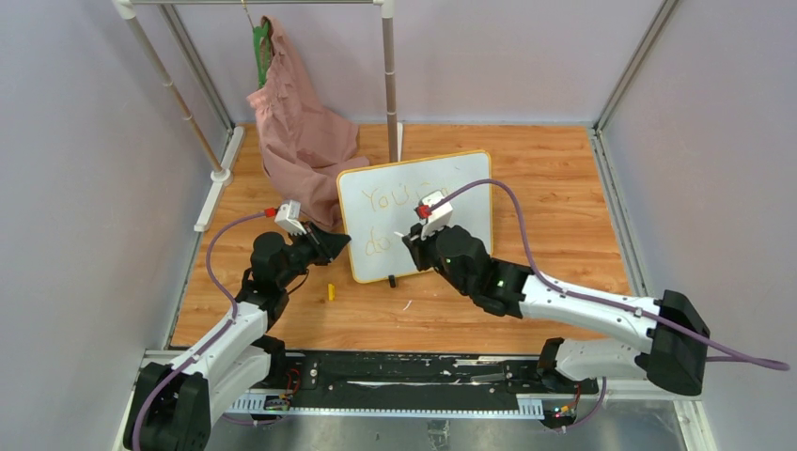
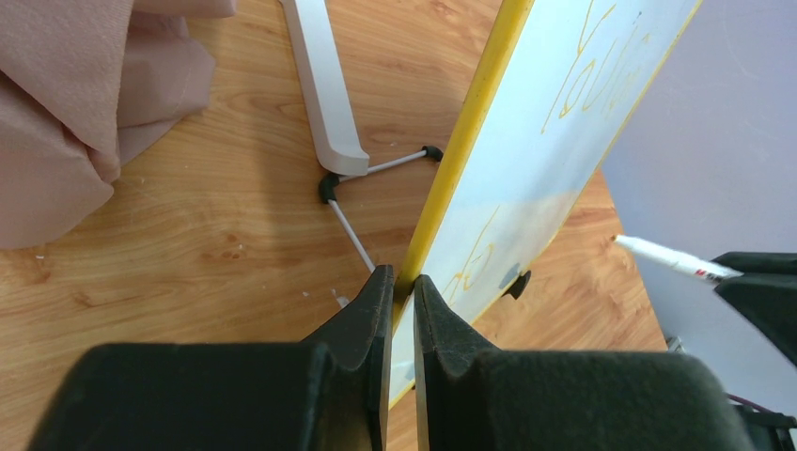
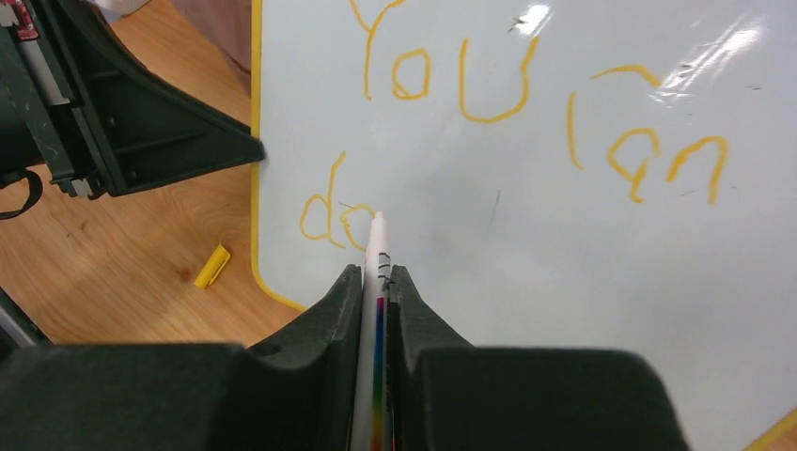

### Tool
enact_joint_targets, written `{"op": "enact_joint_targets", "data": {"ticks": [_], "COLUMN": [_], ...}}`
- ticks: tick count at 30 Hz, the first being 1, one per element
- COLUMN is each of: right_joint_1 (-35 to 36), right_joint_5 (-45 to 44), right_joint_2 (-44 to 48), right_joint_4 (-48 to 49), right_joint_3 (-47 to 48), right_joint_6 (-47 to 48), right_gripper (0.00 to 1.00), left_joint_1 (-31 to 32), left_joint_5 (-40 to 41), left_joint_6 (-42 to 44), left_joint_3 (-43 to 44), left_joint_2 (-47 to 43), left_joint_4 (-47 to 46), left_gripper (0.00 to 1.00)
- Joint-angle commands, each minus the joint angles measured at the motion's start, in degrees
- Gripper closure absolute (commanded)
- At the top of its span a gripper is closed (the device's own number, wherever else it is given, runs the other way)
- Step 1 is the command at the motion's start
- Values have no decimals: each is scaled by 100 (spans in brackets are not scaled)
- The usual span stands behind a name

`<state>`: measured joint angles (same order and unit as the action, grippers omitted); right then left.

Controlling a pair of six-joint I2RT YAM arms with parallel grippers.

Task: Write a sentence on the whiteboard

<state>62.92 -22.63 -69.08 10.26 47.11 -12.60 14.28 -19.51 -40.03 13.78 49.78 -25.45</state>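
The top external view looks down from high on the near side of the whiteboard (image 1: 465,202), well back, so the whole board fits in it. The left wrist view sits right at the whiteboard's left edge and sights along its face, almost edge-on. The right wrist view faces the whiteboard's front squarely and very near (only part fits). Both wrist views share the lower left area, where the word "do" (image 3: 334,216) is written.
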Motion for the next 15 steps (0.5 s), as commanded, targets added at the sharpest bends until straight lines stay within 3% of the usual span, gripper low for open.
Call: {"op": "enact_joint_targets", "data": {"ticks": [1,15], "right_joint_1": [-197,-623], "right_joint_5": [-310,50], "right_joint_2": [411,800], "right_joint_4": [-6,678], "right_joint_3": [-298,-969], "right_joint_6": [107,246], "right_gripper": [100,100], "left_joint_1": [31,31], "left_joint_5": [-15,44], "left_joint_6": [-40,-6], "left_joint_3": [-14,-29], "left_joint_2": [-11,-2], "left_joint_4": [-302,-294], "left_gripper": [100,100]}}
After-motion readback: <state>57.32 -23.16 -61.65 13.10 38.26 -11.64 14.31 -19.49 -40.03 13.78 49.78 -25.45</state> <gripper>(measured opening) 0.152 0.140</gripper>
